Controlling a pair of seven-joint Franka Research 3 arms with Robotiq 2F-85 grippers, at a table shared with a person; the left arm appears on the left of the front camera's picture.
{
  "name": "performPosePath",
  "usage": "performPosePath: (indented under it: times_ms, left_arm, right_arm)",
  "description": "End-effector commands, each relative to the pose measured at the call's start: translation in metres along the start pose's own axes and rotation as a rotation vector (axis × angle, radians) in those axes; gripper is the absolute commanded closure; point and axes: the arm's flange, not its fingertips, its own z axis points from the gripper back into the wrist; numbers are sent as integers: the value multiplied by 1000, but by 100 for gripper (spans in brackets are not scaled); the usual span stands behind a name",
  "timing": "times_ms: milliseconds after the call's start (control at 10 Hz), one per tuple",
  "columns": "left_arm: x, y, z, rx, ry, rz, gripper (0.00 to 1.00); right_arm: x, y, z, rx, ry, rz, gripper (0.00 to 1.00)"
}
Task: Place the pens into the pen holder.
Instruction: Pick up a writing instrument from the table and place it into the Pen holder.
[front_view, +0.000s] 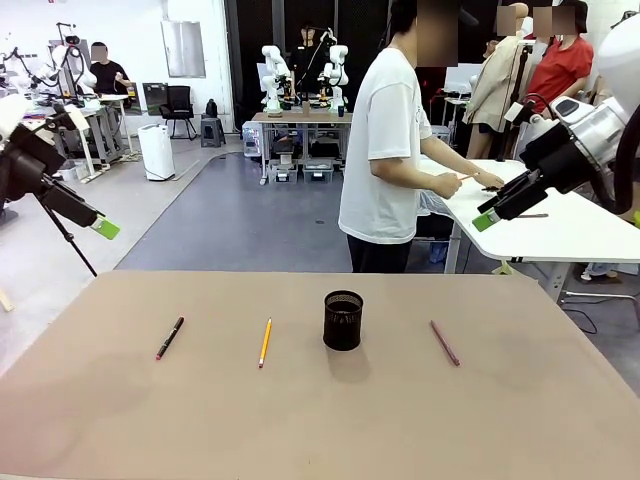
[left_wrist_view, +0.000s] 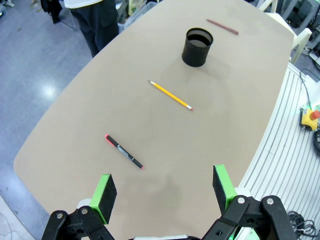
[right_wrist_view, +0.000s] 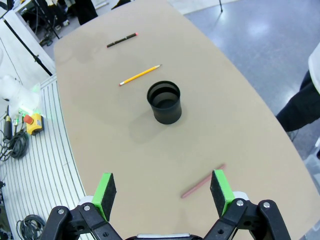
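Tan table (front_view: 100, 420) holds 3 pens (front_view: 265, 342) and 1 pen holder (front_view: 343, 320); left gripper (left_wrist_view: 162, 185), right gripper (right_wrist_view: 161, 185) gape empty.

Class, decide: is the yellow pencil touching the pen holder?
Apart. The front view shows a strip of bare table between the yellow pencil and the pen holder; the left wrist view shows that gap too.
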Motion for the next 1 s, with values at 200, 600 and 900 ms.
performPosePath:
  times_ms: [200, 600, 900]
  left_arm:
    - [1, 0, 1, -12, -14, 1, 0]
    - [1, 0, 1, -12, -14, 1, 0]
    - [1, 0, 1, -12, -14, 1, 0]
  right_arm:
    - [0, 0, 1, 5, -9, 6, 0]
    - [0, 0, 1, 5, -9, 6, 0]
    - [0, 0, 1, 5, -9, 6, 0]
